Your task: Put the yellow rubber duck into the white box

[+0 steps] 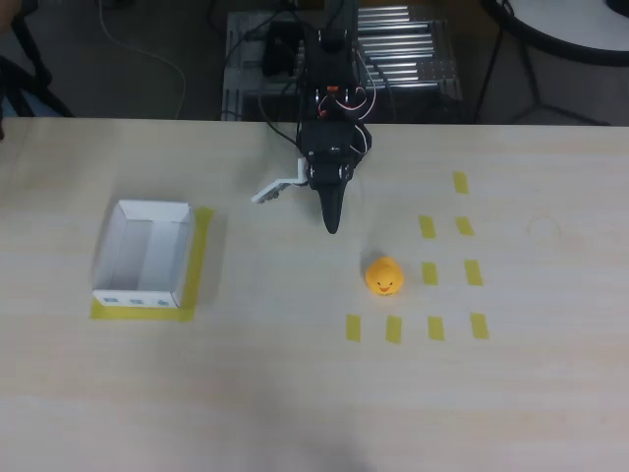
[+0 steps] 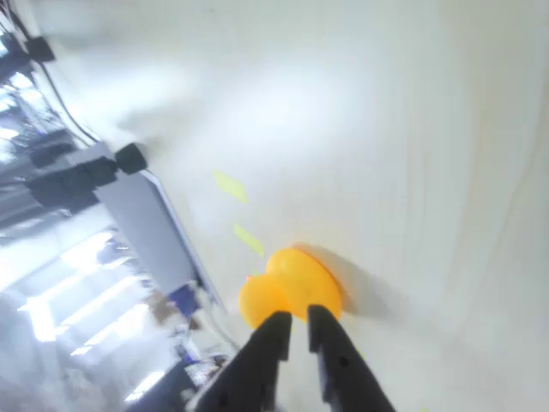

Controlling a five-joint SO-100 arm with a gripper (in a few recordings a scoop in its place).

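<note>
The yellow rubber duck (image 1: 384,276) stands upright on the pale wooden table, right of centre in the overhead view. My black gripper (image 1: 331,224) points down toward the table a little up and left of the duck, apart from it. In the wrist view the duck (image 2: 292,287) lies just beyond my gripper (image 2: 296,319), whose two dark fingers sit close together with only a thin slit and nothing between them. The white box (image 1: 141,295) stands open-topped and empty at the left, greenish marks on its near wall.
A yellow tape border (image 1: 201,258) lies under the box. Several flat yellow tape rectangles (image 1: 428,273) lie around and right of the duck. The arm's base and cables (image 1: 334,79) sit at the table's far edge.
</note>
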